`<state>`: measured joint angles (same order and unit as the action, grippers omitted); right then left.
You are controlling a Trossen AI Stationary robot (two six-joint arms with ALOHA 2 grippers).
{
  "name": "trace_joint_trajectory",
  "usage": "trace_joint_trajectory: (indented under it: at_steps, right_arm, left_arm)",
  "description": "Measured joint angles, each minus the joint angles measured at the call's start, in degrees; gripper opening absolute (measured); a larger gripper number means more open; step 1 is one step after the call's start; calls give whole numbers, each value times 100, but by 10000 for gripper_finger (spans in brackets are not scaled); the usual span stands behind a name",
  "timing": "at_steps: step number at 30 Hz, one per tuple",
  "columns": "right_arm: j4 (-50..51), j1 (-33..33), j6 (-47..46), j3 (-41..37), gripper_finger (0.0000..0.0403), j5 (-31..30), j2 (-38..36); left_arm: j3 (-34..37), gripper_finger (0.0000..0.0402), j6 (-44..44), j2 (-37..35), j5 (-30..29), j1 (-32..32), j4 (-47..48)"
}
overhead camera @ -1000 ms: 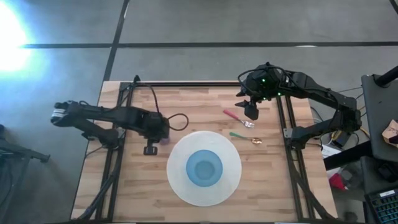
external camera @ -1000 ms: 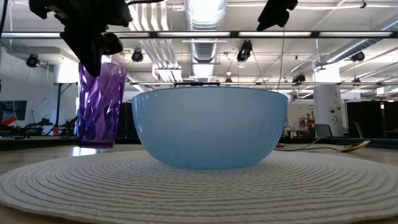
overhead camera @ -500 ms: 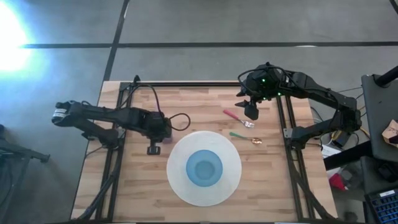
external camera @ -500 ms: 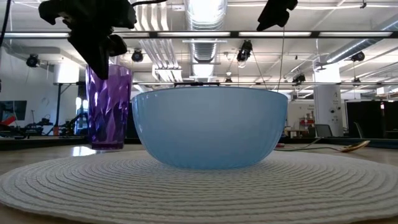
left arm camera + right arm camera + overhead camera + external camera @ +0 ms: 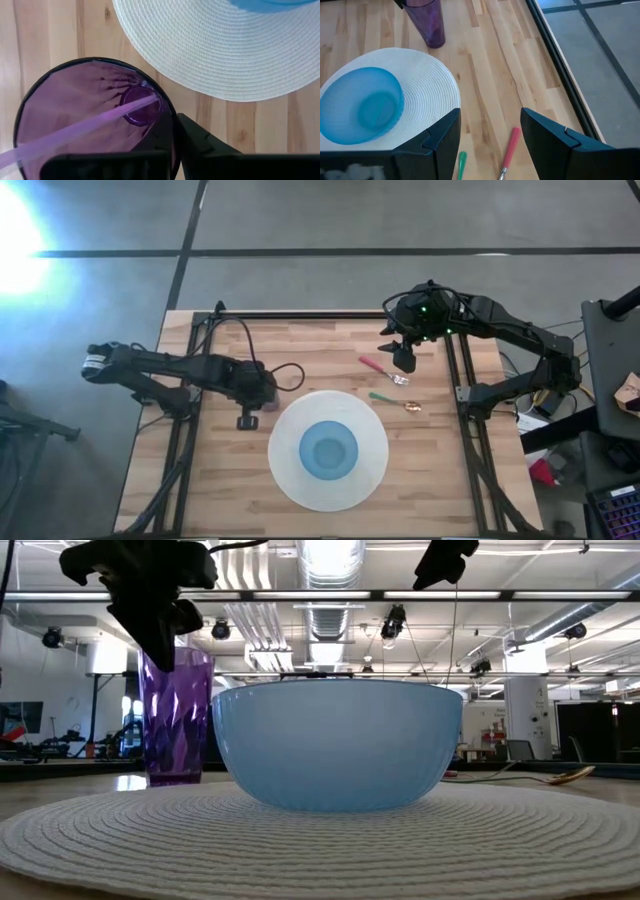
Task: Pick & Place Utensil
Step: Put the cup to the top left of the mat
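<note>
A purple faceted cup (image 5: pixel 178 715) stands upright on the wood just left of the white round placemat (image 5: pixel 290 480). My left gripper (image 5: pixel 262 392) is shut on it from above. A blue bowl (image 5: pixel 328 450) sits on the middle of the placemat. A pink-handled fork (image 5: pixel 378 366) and a green-handled spoon (image 5: pixel 392 399) lie flat on the table right of the placemat. My right gripper (image 5: pixel 403 360) hangs open above the fork's handle and touches nothing. In its wrist view the pink handle (image 5: pixel 509 155) shows between the spread fingers. My left gripper holds the purple cup by its rim (image 5: pixel 172 125) on the near side. One finger (image 5: pixel 200 145) stands outside the wall and the other reaches over the mouth. The fingers come from above, pointing down. The cup is upright, its base (image 5: pixel 175 780) at the table top.
Black rails (image 5: pixel 455 380) run along the table's left and right sides. A loop of black cable (image 5: pixel 288 375) lies behind the left gripper. Bare wood shows at the far edge and at the near right of the placemat.
My left gripper has moved slightly toward the table's right with the purple cup, still close to the placemat's left edge. The cup, slightly tilted a second ago, now stands straight.
</note>
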<state>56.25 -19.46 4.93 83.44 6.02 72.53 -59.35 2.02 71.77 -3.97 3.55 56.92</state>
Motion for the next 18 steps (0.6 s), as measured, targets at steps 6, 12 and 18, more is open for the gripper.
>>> trace_joint_trajectory:
  at_steps: [6, 12, 18]
  right_arm:
    - [0, 0, 0, 0, 201, -2, 0]
    - [0, 0, -1, 0, 201, 0, 0]
    - [0, 0, -2, 0, 201, 0, 0]
  left_arm:
    - [12, 39, -34, 21, -1, -7, 51]
    - [8, 73, -66, 15, 0, -7, 51]
    - [4, 129, -68, 15, 2, -5, 33]
